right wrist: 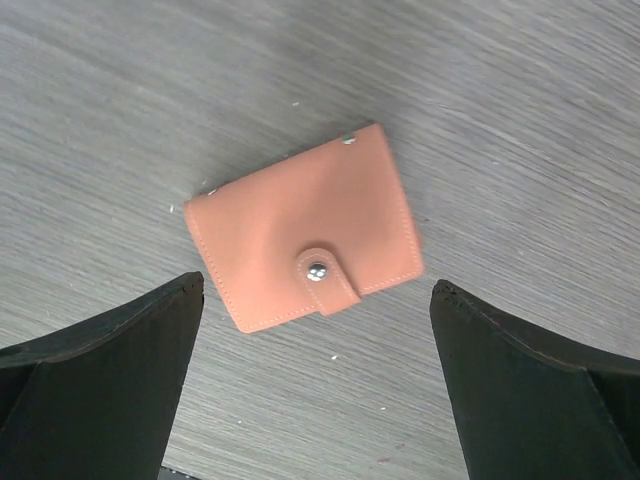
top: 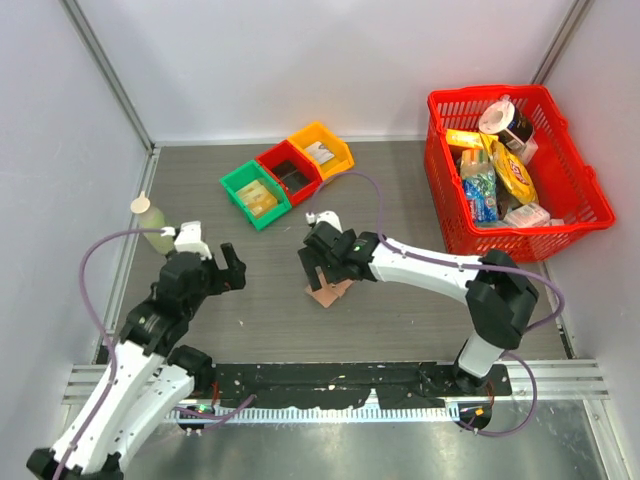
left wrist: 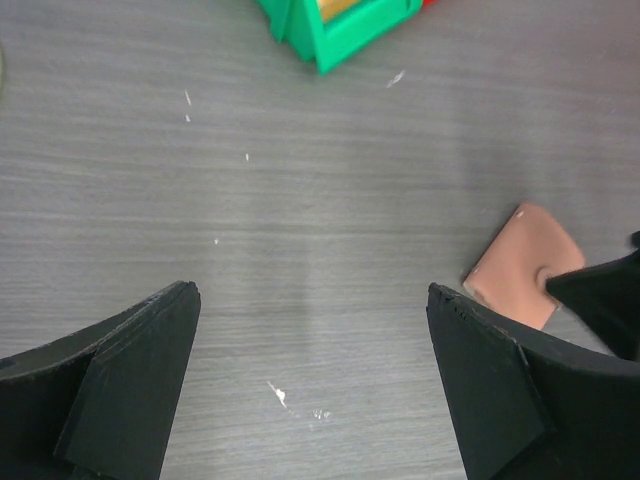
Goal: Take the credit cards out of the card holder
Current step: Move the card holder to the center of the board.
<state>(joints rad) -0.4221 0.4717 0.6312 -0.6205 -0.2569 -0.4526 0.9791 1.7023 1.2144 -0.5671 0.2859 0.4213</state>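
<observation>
Card holder [right wrist: 305, 240] lies shut on the grey worktop [top: 400, 330], just below centre in the top view, its snap tab fastened so the inside is hidden. The right claw [top: 320, 265] hangs over it released, a finger wide on either side and neither touching; from above the claw covers part of it. The left claw [left wrist: 312, 300], lower left, is also spread wide and holds nothing.

Farther up, three bins sit in a touching row:
- The green bin [top: 256, 195] holds yellowish pieces.
- The red bin [top: 291, 171] looks dark inside.
- The orange bin [top: 322, 148] holds something pale.

At upper right a red basket [top: 437, 180] is heaped with packets and a white-capped jar; their printing is too small to read. A pale bottle [top: 152, 225] stands at the left edge.
</observation>
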